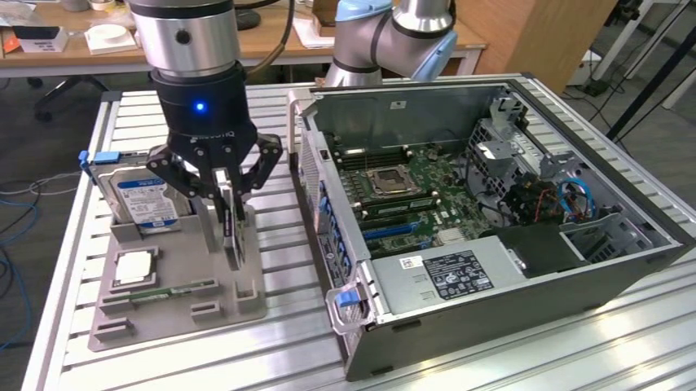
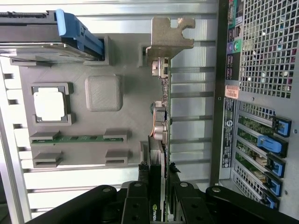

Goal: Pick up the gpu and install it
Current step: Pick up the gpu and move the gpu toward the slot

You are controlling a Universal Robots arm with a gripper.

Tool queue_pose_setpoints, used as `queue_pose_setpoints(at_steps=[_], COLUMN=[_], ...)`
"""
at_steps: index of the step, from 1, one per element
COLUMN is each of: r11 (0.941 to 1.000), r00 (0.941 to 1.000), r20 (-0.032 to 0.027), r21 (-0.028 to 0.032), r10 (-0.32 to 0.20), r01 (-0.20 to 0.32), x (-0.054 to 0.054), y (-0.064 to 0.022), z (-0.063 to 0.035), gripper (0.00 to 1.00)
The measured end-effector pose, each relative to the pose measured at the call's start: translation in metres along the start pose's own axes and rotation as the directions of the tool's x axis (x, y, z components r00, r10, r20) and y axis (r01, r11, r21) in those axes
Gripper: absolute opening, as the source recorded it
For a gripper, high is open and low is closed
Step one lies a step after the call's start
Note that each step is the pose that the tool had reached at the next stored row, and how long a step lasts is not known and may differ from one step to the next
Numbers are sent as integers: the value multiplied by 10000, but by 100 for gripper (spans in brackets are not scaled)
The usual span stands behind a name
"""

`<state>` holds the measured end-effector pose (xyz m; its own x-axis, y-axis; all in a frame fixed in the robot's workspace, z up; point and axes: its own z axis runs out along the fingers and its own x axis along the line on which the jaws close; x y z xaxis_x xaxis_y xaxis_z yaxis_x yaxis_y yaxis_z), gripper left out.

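The gpu [image 1: 230, 236] is a thin dark card standing edge-on and upright over the grey parts holder [image 1: 174, 314], to the exterior view's left of the open computer case [image 1: 636, 269]. My gripper [image 1: 225, 195] comes down from above and is shut on the card's upper edge. In the wrist view the gpu [image 2: 160, 116] runs away from my gripper [image 2: 159, 189] as a narrow slat ending in its silvery bracket [image 2: 171, 32], with one black finger [image 2: 138, 198] on each side. Whether the card's lower edge still rests in the holder [image 2: 126, 70] I cannot tell.
The holder also carries a hard drive [image 1: 147, 199] with a blue-white label, a square processor [image 1: 133, 267] and a green memory stick [image 1: 174, 289]. The case lies open with its motherboard [image 1: 403, 187] facing up. A slatted metal table [image 1: 566, 350] supports everything; a desk stands behind.
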<state>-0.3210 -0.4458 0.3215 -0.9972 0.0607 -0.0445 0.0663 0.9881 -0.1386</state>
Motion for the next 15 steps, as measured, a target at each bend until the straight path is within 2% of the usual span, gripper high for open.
queue_pose_setpoints(at_steps=[15], r11=[9999], r00=[10000], r20=[10], r21=[151], r10=[-5], r01=[5], x=[-4], y=[-12], z=[-85], gripper=[26])
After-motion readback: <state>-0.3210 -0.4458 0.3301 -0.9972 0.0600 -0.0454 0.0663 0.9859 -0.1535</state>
